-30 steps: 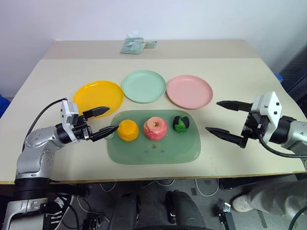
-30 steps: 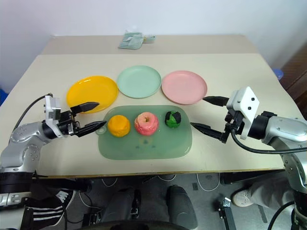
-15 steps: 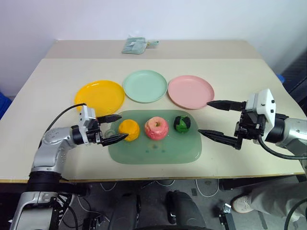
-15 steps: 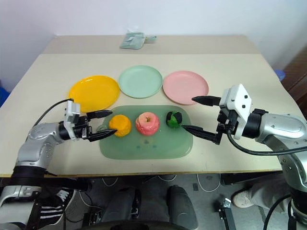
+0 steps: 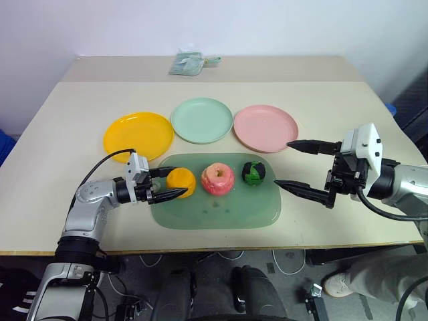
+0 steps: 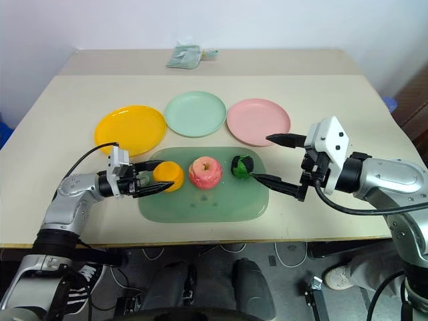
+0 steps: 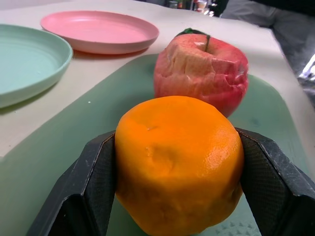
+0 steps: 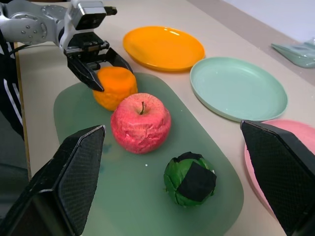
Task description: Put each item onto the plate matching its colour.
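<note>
Gripping orange fruit (image 5: 180, 181): left hand (image 5: 168, 183) | apple (image 5: 217, 178) adjacent | right hand (image 5: 299, 166) agape, empty

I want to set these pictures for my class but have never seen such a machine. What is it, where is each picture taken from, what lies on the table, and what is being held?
It is a two-armed robot. Two pictures look down from its head; two come from cameras on its wrists. On the table stand an orange plate, a green plate and a pink plate. On a green board sit an orange fruit, an apple and a green ball. The left gripper has shut on the orange fruit. The right gripper hangs open near the ball.
</note>
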Robot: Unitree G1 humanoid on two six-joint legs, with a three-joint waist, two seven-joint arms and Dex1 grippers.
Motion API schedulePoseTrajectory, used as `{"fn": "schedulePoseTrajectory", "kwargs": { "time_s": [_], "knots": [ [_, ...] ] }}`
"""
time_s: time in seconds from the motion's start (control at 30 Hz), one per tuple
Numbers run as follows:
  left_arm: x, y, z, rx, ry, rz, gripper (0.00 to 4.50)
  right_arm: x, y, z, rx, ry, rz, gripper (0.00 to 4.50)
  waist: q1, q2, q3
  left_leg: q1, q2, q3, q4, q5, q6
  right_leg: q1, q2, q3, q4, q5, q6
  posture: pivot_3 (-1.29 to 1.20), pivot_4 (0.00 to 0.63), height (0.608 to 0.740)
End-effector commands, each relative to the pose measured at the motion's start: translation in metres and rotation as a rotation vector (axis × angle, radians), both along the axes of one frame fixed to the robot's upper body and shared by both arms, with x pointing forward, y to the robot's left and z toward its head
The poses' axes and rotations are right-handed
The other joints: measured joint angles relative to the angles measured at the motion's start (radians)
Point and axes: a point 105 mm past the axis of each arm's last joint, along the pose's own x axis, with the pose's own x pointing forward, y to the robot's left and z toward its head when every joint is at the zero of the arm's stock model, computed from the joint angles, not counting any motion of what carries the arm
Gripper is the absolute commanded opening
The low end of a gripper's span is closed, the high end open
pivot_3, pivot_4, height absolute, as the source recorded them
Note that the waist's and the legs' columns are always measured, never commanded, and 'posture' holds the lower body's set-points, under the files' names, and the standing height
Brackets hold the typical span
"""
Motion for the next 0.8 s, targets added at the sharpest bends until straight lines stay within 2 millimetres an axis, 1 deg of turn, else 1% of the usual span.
{"fn": "schedulePoseTrajectory", "kwargs": {
  "time_s": [0.03, 0.1, 0.13, 0.17, 0.2, 0.27, 0.37, 0.43, 0.5, 0.6, 0.67, 0.8],
  "knots": [
    [0.015, 0.009, 0.028, -0.082, -0.069, 0.090, 2.91, -0.004, 0.003, 0.008, 0.005, -0.044, 0.017, 4.50, 0.001, 0.000, 0.000, 0.000, 0.000, 0.000, 0.000, 0.000, 0.000, 0.000, 0.000, 0.000, 0.000, 0.000, 0.000, 0.00, 0.150, 0.734],
    [0.027, 0.018, 0.049, -0.166, -0.088, 0.171, 2.91, -0.004, 0.002, 0.007, 0.007, -0.044, 0.015, 4.50, 0.001, 0.000, 0.000, 0.000, 0.000, 0.000, 0.000, 0.000, 0.000, 0.000, 0.000, 0.000, 0.000, 0.000, 0.000, 0.00, 0.150, 0.734],
    [0.030, 0.021, 0.055, -0.192, -0.096, 0.196, 2.91, -0.004, 0.002, 0.007, 0.007, -0.044, 0.014, 4.50, 0.001, 0.000, 0.000, 0.000, 0.000, 0.000, 0.000, 0.000, 0.000, 0.000, 0.000, 0.000, 0.000, 0.000, 0.001, 0.00, 0.150, 0.734],
    [0.040, 0.029, 0.064, -0.217, -0.120, 0.271, 2.91, -0.002, 0.002, 0.008, 0.016, -0.048, 0.010, 4.50, 0.001, 0.000, 0.000, 0.000, 0.000, -0.001, 0.000, 0.000, 0.000, 0.000, 0.000, 0.000, 0.000, 0.001, 0.002, 0.00, 0.150, 0.734],
    [0.049, 0.038, 0.071, -0.238, -0.130, 0.342, 2.91, 0.001, 0.002, 0.011, 0.028, -0.058, 0.002, 4.50, 0.001, 0.000, 0.000, 0.000, 0.000, -0.001, 0.000, 0.000, 0.000, 0.000, 0.000, 0.000, 0.000, 0.001, 0.002, 0.00, 0.150, 0.734],
    [0.064, 0.054, 0.077, -0.263, -0.124, 0.468, 2.91, 0.012, 0.000, 0.017, 0.064, -0.091, -0.047, 4.50, -0.001, 0.000, 0.000, 0.000, 0.000, -0.001, 0.000, 0.000, 0.000, 0.000, 0.001, -0.001, 0.000, 0.002, 0.004, 0.00, 0.150, 0.734],
    [0.075, 0.066, 0.074, -0.239, -0.128, 0.570, 2.91, 0.022, 0.001, 0.021, 0.099, -0.120, -0.081, 4.50, -0.007, 0.000, 0.000, 0.000, 0.000, 0.000, 0.000, 0.000, 0.000, 0.000, 0.001, 0.000, 0.000, 0.002, 0.004, 0.00, 0.150, 0.734],
    [0.082, 0.074, 0.076, -0.256, -0.137, 0.650, 2.91, 0.026, 0.003, 0.021, 0.104, -0.135, -0.097, 4.50, -0.007, 0.000, 0.000, 0.000, 0.000, 0.000, 0.000, -0.001, 0.001, 0.000, 0.001, 0.000, 0.000, 0.002, 0.004, 0.00, 0.150, 0.734],
    [0.087, 0.080, 0.069, -0.201, -0.157, 0.707, 2.91, 0.028, 0.005, 0.022, 0.114, -0.136, -0.102, 4.50, -0.005, 0.000, 0.000, -0.001, 0.000, -0.001, -0.001, -0.001, 0.001, -0.001, 0.001, -0.001, 0.000, 0.002, 0.004, 0.00, 0.150, 0.734],
    [0.092, 0.089, 0.061, -0.142, -0.178, 0.786, 2.91, 0.027, 0.009, 0.021, 0.116, -0.122, -0.086, 4.50, -0.003, -0.001, 0.000, -0.001, -0.001, -0.001, 0.000, -0.001, 0.001, -0.001, 0.000, -0.001, 0.000, 0.002, 0.005, 0.00, 0.150, 0.734],
    [0.094, 0.093, 0.060, -0.140, -0.190, 0.822, 2.91, 0.025, 0.010, 0.019, 0.111, -0.110, -0.074, 4.50, 0.001, -0.001, 0.000, -0.001, -0.001, -0.001, 0.000, -0.001, 0.001, -0.001, 0.000, -0.001, 0.000, 0.002, 0.005, 0.00, 0.150, 0.734],
    [0.095, 0.092, 0.052, -0.155, -0.153, 0.818, 2.91, 0.022, 0.012, 0.018, 0.111, -0.098, -0.067, 4.50, 0.001, -0.001, 0.000, -0.002, -0.001, 0.000, 0.000, -0.001, 0.001, -0.001, -0.001, -0.001, 0.000, 0.002, 0.005, 0.00, 0.150, 0.734]
  ]
}}
